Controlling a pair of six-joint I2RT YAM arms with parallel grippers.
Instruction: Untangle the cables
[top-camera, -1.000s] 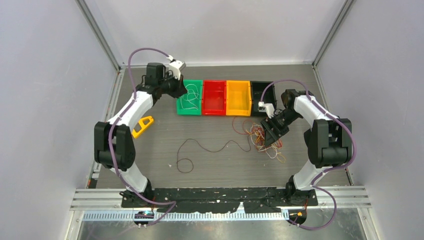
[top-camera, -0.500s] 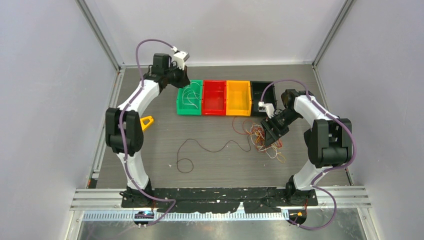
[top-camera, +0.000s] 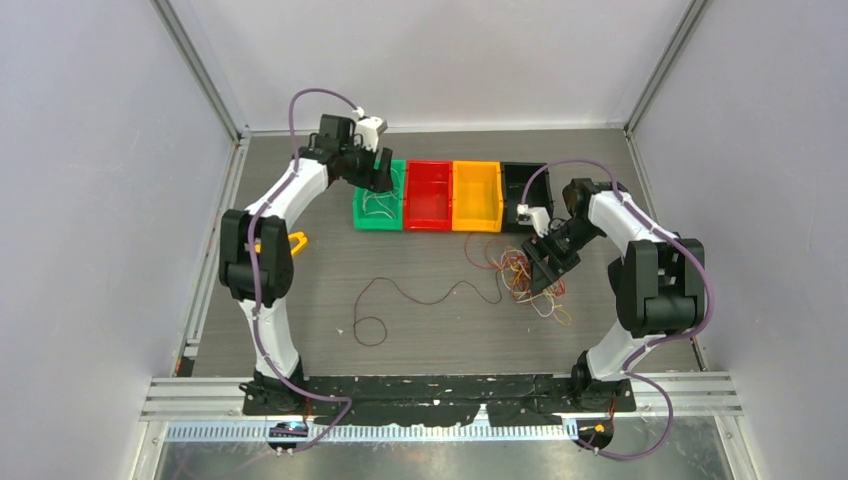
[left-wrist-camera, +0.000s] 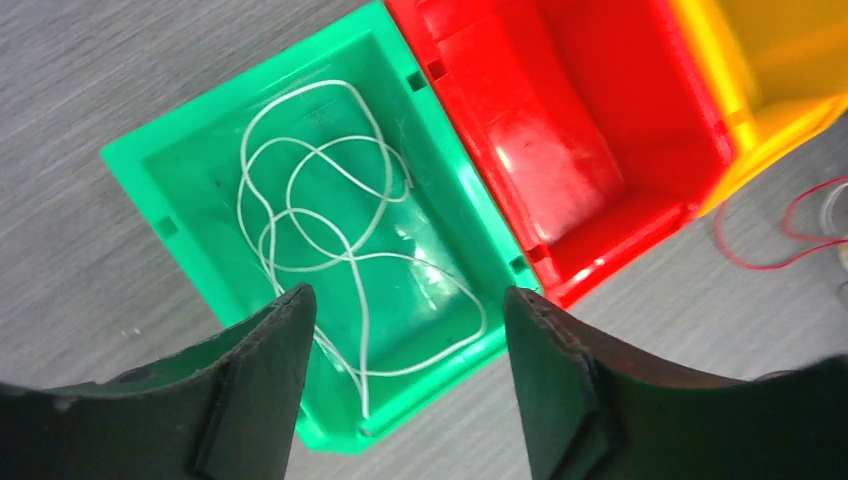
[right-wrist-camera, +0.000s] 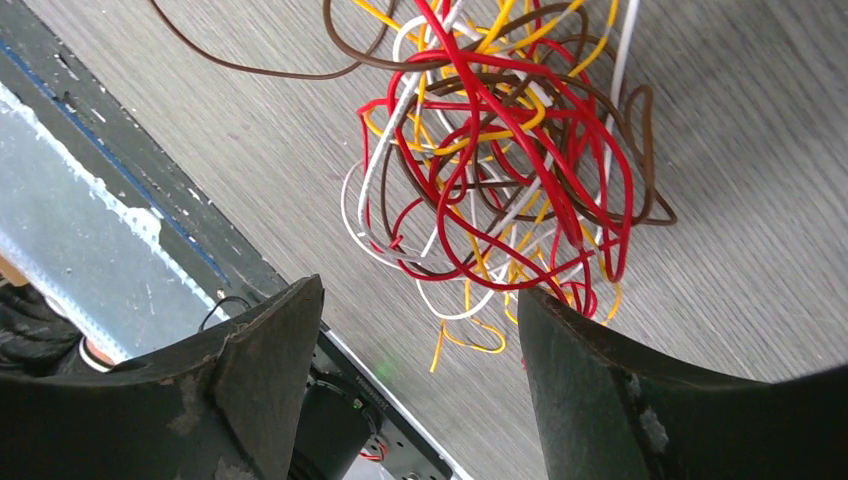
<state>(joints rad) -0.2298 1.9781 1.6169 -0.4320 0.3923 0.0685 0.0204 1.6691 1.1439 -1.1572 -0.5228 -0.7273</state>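
Top external view shows the left gripper (left-wrist-camera: 405, 300) over a green plastic bin (left-wrist-camera: 150, 165), fingers wide apart and holding nothing. A thin white wire (left-wrist-camera: 320, 230) lies curled inside that bin. A long dark brown wire (top-camera: 420, 297) runs out of the tangled pile across the grey table (top-camera: 450, 340). Further right sits the tangled pile of red, brown, yellow and white cables (right-wrist-camera: 490, 150). The right gripper (right-wrist-camera: 420, 290) hangs over it, fingers wide apart and holding nothing.

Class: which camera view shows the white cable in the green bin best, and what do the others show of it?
Left wrist view: the white cable shows large, its loops clear, inside the green bin. Top external shows only faint pale lines there. Right wrist does not show it at all.
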